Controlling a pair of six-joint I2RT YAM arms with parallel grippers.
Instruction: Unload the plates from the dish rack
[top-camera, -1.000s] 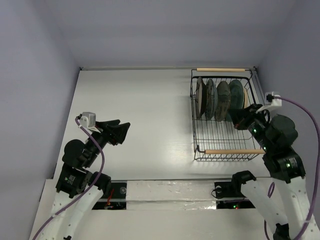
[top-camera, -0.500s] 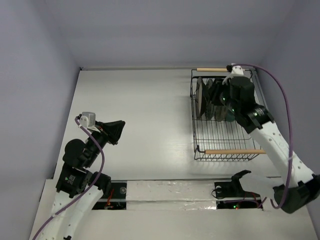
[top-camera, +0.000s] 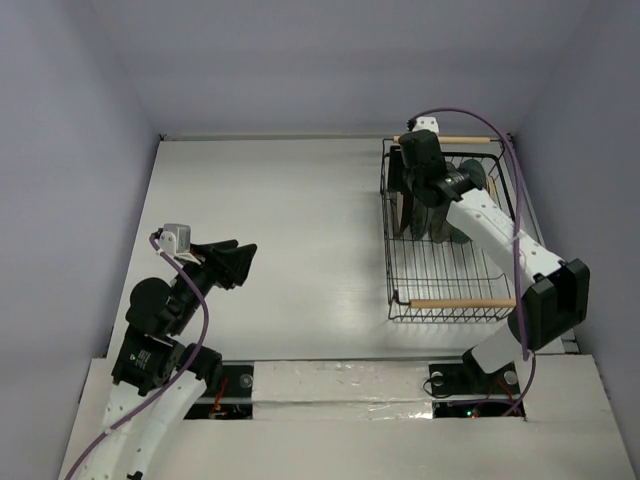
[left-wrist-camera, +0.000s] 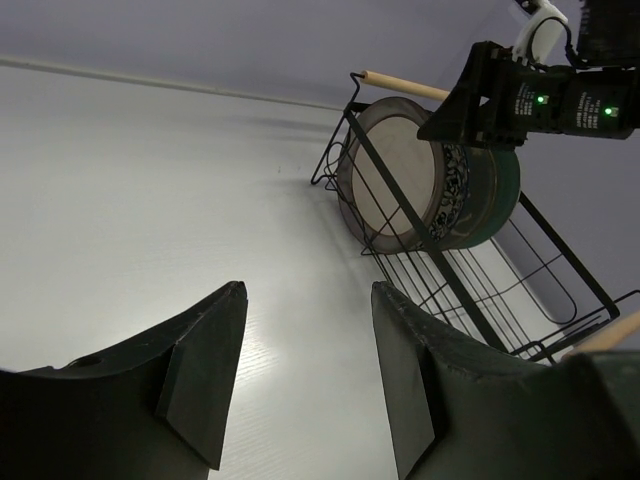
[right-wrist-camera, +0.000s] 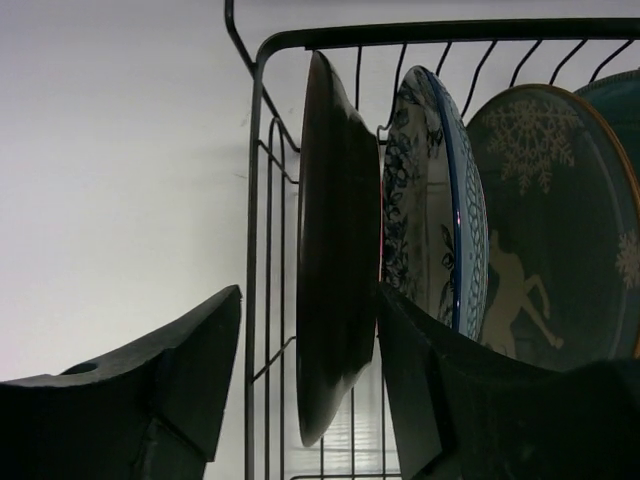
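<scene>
The black wire dish rack (top-camera: 440, 280) stands at the right of the table, with the plates upright in its far half. In the right wrist view the leftmost plate (right-wrist-camera: 335, 200) shows edge-on and dark. Behind it stand the white plate with blue flowers (right-wrist-camera: 440, 200), the dark deer plate (right-wrist-camera: 550, 230) and a teal rim (right-wrist-camera: 620, 100). My right gripper (right-wrist-camera: 310, 295) is open, one finger outside the rack's end wires and one behind the leftmost plate. That plate's tan face (left-wrist-camera: 395, 185) shows in the left wrist view. My left gripper (top-camera: 245, 262) hangs open and empty over the table's left.
The rack has a wooden rod handle at its near end (top-camera: 460, 303) and another at its far end (top-camera: 470, 139). Walls close in the table at the back and both sides. The right arm (top-camera: 490, 225) stretches over the rack.
My right arm has swung from the rack's right side to its far left end and opened its jaws round the leftmost plate. The left arm stayed put; its jaws narrowed, then reopened.
</scene>
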